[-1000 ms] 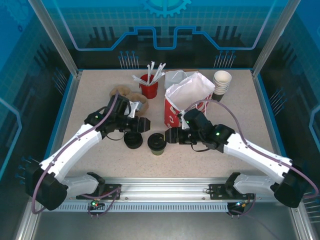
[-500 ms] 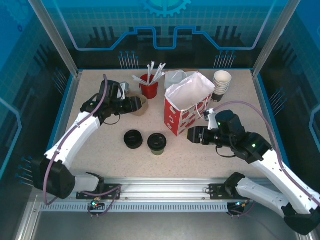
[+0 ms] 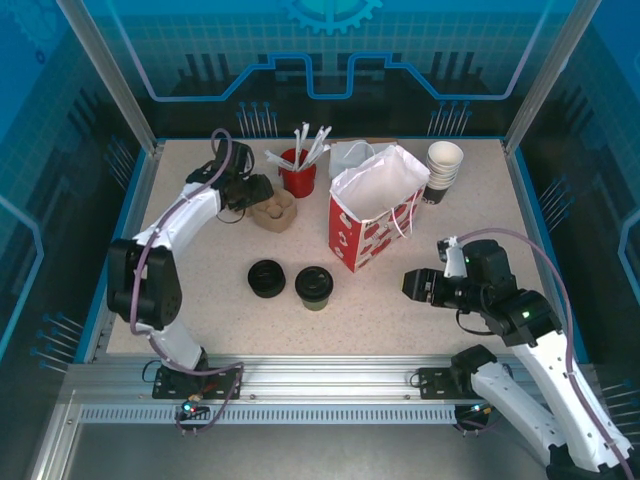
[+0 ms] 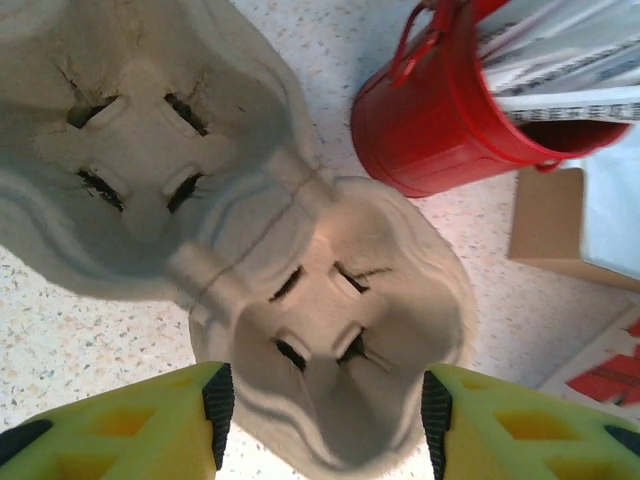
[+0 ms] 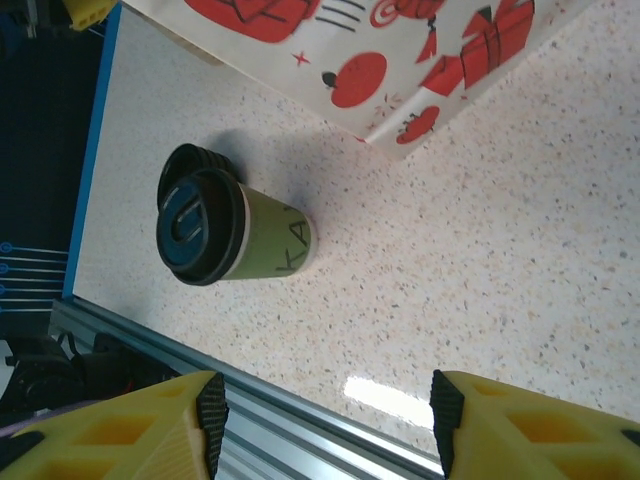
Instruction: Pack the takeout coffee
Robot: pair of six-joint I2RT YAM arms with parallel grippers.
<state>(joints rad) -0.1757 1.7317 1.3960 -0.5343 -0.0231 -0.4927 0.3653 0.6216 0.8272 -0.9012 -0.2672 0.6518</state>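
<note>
While the lidded takeout coffee (image 3: 314, 286) stands on the bench (image 3: 360, 325) just near of the paper bag (image 3: 375, 215), the right hand (image 3: 412, 285) hangs open and empty to its right; far left, the open left hand (image 4: 325, 400) is above a pulp carrier (image 4: 300, 250).

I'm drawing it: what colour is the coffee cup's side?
Olive green, on the black-lidded paper cup; best in right wrist view.

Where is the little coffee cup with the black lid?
In the top view, the takeout coffee stands mid-table, just right of the loose black lids, on the near side of the red-and-white bag.
</note>
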